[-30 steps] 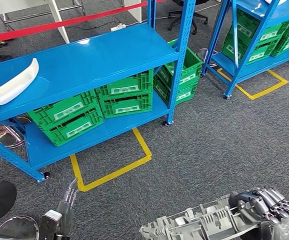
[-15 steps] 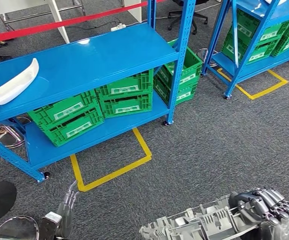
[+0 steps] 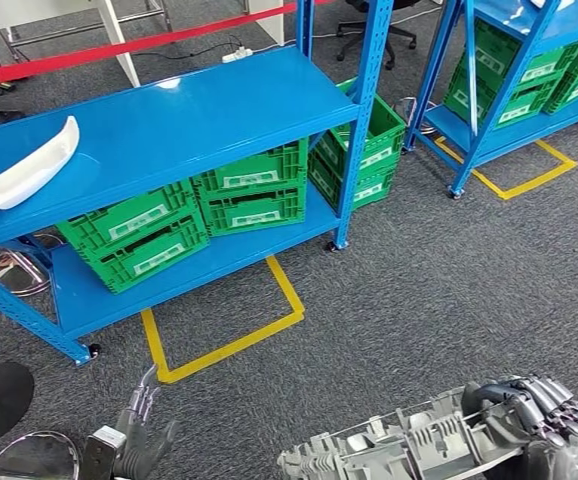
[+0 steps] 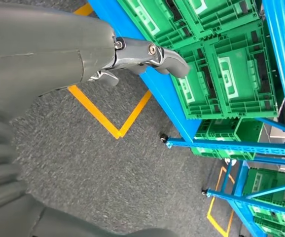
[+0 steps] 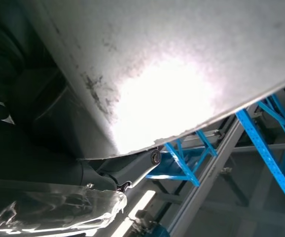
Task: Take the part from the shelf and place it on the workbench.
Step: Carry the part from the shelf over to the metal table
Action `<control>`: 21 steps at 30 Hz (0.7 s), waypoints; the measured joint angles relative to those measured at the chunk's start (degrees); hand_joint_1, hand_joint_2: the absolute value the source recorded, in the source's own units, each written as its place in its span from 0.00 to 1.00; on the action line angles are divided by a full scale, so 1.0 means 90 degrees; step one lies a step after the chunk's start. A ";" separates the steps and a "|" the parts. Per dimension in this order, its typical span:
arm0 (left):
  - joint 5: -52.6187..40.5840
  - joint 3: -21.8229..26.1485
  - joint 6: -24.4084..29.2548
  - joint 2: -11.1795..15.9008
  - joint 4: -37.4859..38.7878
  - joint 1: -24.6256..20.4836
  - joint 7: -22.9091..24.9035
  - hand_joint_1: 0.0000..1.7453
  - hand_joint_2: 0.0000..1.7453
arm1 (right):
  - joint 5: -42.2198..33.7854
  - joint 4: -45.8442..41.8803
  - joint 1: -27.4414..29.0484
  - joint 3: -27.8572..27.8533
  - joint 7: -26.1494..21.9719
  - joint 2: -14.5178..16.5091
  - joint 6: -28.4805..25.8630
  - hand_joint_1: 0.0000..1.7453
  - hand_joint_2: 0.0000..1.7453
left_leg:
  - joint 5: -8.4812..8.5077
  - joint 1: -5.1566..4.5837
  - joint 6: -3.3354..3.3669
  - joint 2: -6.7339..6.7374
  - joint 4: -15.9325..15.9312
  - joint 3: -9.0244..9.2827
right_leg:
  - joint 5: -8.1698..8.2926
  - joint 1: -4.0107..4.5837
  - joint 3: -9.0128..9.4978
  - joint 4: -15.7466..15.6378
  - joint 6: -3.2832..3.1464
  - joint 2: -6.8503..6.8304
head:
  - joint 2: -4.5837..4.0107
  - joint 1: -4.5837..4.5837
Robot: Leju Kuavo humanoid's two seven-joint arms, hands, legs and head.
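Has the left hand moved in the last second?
Yes. The left hand has sunk slightly toward the frame's bottom, away from the yellow floor tape, its thumb spreading out.

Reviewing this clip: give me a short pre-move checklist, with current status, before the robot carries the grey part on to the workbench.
1. Part held: ok. The right hand grips one end of the grey ribbed part.
2. Grip security: cannot tell. The part sticks out far to one side of the hand, and the right wrist view is washed out.
3. Left hand free: ok. It is low, fingers apart, holding nothing.
4. Floor ahead: ok. The grey carpet between the robot and the blue shelf is bare apart from yellow tape.
5. Workbench located: cannot tell.
6. White part on the shelf top: ok, lying untouched.
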 joint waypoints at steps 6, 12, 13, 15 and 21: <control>-0.0198 0.0197 -0.0027 -0.0092 0.0016 0.0007 0.0013 0.00 1.00 | -0.0439 -0.0001 -0.0002 0.0123 0.0220 -0.0097 -0.0002 1.00 1.00 | 0.0194 0.0057 0.0110 0.0270 -0.0153 -0.0029 | -0.0852 0.0029 -0.0455 0.1108 0.0085 -0.0384 | 0.0000 0.0052; -0.0608 0.0436 -0.0023 -0.0174 0.0013 -0.0049 0.0038 0.00 1.00 | -0.1085 0.0023 -0.0113 0.0120 -0.0318 -0.0023 -0.0001 1.00 1.00 | 0.0264 0.0099 -0.0022 0.0675 -0.0033 -0.0211 | -0.0711 -0.0034 0.0359 0.0562 0.0224 -0.0700 | 0.0001 0.0056; -0.0679 0.0486 -0.0034 -0.0190 0.0005 -0.0079 0.0040 0.00 1.00 | -0.1240 0.0033 -0.0156 0.0115 -0.0443 0.0013 -0.0001 1.00 1.00 | 0.0268 0.0097 -0.0065 0.0717 0.0005 -0.0230 | -0.0623 -0.0027 0.0543 0.0290 0.0211 -0.0778 | 0.0001 0.0051; -0.0800 0.0599 -0.0041 -0.0231 -0.0022 -0.0111 0.0045 0.00 1.00 | -0.1546 0.0067 -0.0237 0.0090 -0.0604 0.0083 0.0000 1.00 1.00 | 0.0290 0.0088 -0.0142 0.0781 0.0069 -0.0244 | -0.0604 -0.0004 0.0559 0.0208 0.0104 -0.0795 | 0.0001 0.0036; -0.0954 0.0898 -0.0052 -0.0324 -0.0100 -0.0085 0.0056 0.00 1.00 | -0.1773 0.0166 -0.0366 -0.0021 -0.0793 0.0276 0.0000 1.00 1.00 | -0.0741 0.0141 -0.0317 0.0330 0.1091 -0.0577 | -0.0308 -0.0007 0.0134 0.0249 -0.0232 -0.0442 | 0.0000 0.0004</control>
